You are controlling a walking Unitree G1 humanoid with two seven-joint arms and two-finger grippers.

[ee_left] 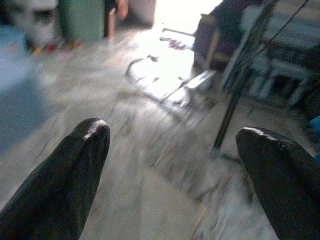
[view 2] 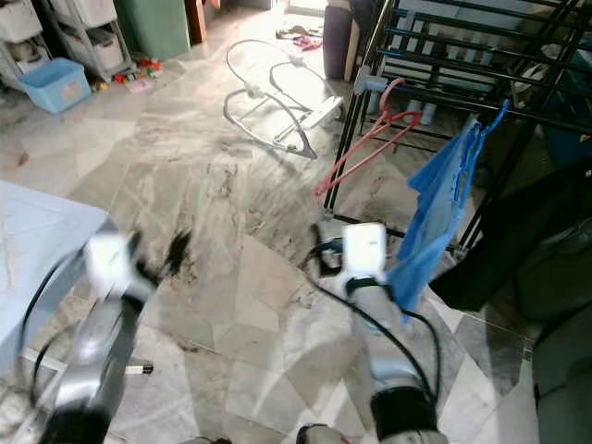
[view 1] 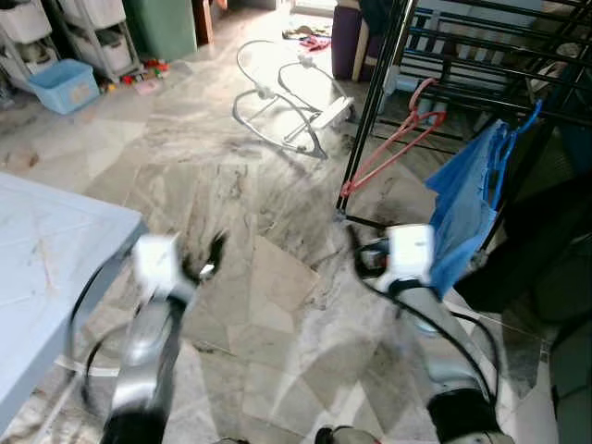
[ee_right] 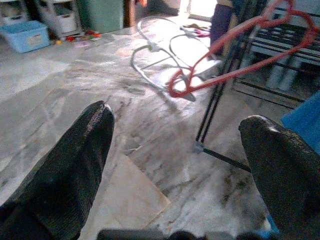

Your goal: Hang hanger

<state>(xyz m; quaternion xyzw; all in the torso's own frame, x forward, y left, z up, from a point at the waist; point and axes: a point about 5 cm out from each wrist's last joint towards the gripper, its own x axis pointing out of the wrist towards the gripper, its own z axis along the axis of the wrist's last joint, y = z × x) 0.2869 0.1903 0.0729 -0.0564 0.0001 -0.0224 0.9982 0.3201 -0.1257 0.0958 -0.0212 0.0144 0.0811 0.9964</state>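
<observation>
Nearest the camera, the two silver arms reach forward over the marble floor [view 1: 277, 305], both blurred. On the robot's right, the right end effector [ee_right: 175, 165] has its two black fingers [ee_right: 75, 165] spread wide with nothing between them; it hovers well above the floor, just short of the foot of the black drying rack [view 1: 444, 74]. On the other side, the left end effector [ee_left: 172, 175] is likewise wide open and empty, its fingers [ee_left: 65, 180] pointing across the floor toward the rack, which stands well away from it. A red hanger [view 1: 393, 143] hangs by its hook from a lower bar of the rack, tilted, with its long bottom edge sloping down toward the rack's front leg; it is ahead of the right end effector and apart from it. A blue cloth [view 1: 467, 203] drapes from the rack just beside the right arm's white wrist. Dark clothing [view 1: 536, 240] hangs at the far side of the rack from the hanger. Farther out from the rack, a white wire frame [view 1: 282, 97] lies on the floor. Beyond it, well away from the rack, sit a light blue bin [view 1: 63, 85] and white drawer units [view 1: 92, 28]. A pale blue surface [view 1: 46, 259] stands beside the left arm, far from the rack.
</observation>
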